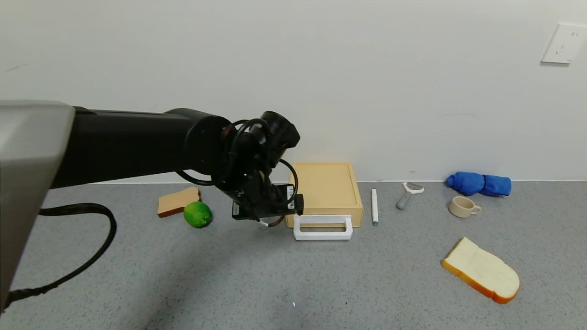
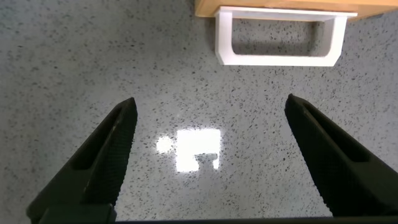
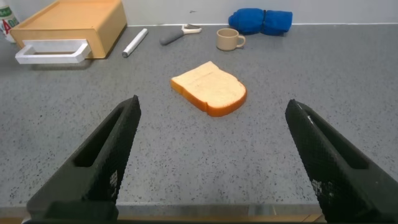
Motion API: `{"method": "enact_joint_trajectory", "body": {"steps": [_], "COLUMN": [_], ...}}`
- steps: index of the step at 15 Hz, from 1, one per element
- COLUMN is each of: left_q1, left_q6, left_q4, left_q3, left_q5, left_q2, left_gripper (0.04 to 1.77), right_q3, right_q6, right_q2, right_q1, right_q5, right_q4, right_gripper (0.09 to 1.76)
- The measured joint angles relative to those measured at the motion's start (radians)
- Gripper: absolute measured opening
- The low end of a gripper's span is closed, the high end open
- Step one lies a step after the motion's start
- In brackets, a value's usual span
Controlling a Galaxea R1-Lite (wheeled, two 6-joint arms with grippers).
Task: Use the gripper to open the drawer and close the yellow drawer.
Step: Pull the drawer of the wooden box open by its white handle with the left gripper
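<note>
left gripper point(image 2: 210, 158) fingers spread, holding nothing, just in front of drawer point(image 1: 326, 190) handle point(image 2: 278, 38) | drawer closed | right gripper point(image 3: 211, 162) spread, idle, away from drawer

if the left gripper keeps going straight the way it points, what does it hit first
Most likely the white handle of the drawer. The left gripper is open, with only bare tabletop between it and the handle, though depth is hard to judge.
</note>
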Motion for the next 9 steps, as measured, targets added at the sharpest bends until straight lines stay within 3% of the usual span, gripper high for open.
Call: {"method": "enact_joint_trajectory", "body": {"steps": [4, 9], "left_q1": [-0.057, -0.074], "left_q6": [-0.043, -0.065], "left_q4": [0.004, -0.002], "left_q3": [-0.064, -0.087], "left_q5": [0.064, 0.067], "left_q2": [0.097, 0.169], "left_gripper": [1.72, 1.72], "right_q3": [0.0, 0.0], "right_q6": [0.0, 0.001], "right_q2": [0.0, 0.0], "right_q1": [0.0, 0.0], "right_q5": [0.0, 0.0], "right_q4": [0.0, 0.0], "right_gripper": [1.71, 1.71]}}
